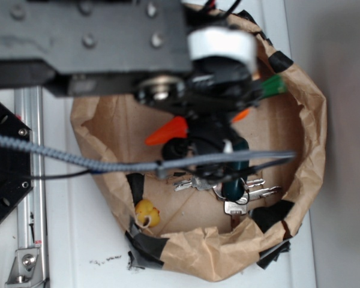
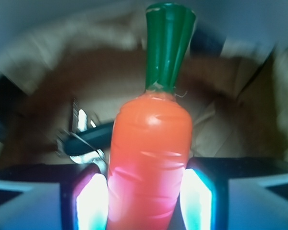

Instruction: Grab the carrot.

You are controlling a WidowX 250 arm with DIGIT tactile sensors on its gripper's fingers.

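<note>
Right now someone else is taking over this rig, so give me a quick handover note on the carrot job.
Gripper: shut on the carrot, a glowing pad pressed against each side.
Carrot: clamped across its orange body, green stem clear of the gripper. In the exterior view its orange tip shows over the brown paper bag.
Also in the bag: keys and a yellow duck, both untouched.
Done: the grab looks made.
Left: confirm the hold is secure; whether the carrot is lifted off the bag floor is unclear.
</note>
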